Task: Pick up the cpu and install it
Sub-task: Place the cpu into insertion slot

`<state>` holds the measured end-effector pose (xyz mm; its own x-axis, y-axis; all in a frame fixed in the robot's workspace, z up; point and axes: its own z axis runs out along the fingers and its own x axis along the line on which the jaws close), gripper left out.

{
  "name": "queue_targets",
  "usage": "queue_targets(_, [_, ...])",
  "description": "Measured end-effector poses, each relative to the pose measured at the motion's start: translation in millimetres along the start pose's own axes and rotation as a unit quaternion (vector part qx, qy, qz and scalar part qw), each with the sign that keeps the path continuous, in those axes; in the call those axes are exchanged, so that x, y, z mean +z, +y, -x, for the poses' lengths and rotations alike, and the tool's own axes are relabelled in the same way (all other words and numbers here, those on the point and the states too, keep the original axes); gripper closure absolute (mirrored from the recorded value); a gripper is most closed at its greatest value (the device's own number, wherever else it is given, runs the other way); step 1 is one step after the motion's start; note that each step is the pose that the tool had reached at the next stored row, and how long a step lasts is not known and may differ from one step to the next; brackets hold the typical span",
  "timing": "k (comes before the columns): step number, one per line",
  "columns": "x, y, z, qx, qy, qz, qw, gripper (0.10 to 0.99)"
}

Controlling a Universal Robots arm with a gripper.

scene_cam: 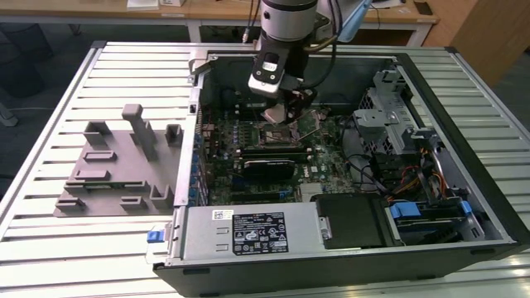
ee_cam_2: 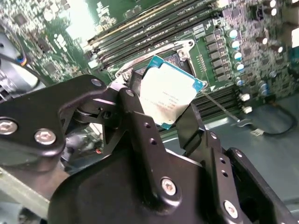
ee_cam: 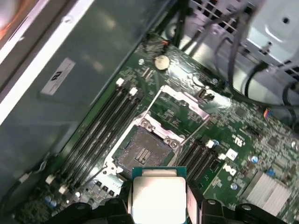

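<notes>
- On the exterior view's left, a grey plastic slotted holder block (scene_cam: pixel 116 167) lies on the slatted metal table (scene_cam: pixel 49 248).
- Inside the open black computer case (scene_cam: pixel 497 211), the black gripper (scene_cam: pixel 282 115) grasps the small square silvery cpu (ee_cam_2: pixel 169 91) by its edges, above the open black motherboard socket (ee_cam: pixel 145 151).
- A grey metal drive cage (scene_cam: pixel 389 118) stands rightward.

The arm (scene_cam: pixel 286 22) points down, fingers (ee_cam_2: pixel 190 126) pinching the cpu (ee_cam_2: pixel 169 91).

Slatted table (scene_cam: pixel 58 248) with grey fixture (scene_cam: pixel 108 180) and computer case (scene_cam: pixel 331 271)
</notes>
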<state>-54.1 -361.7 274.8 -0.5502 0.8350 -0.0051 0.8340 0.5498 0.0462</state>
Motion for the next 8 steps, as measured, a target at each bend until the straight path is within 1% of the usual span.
queue_targets(2, [0.3, 0.0, 0.0, 0.018, -0.0008, -0.0001, 0.9998, 0.545])
queue_targets(4, [0.5, 0.0, 0.0, 0.036, -0.0017, -0.0002, 0.9993, 0.545])
queue_targets(8, [1.1, 0.0, 0.0, 0.073, -0.0033, -0.0003, 0.9973, 0.545])
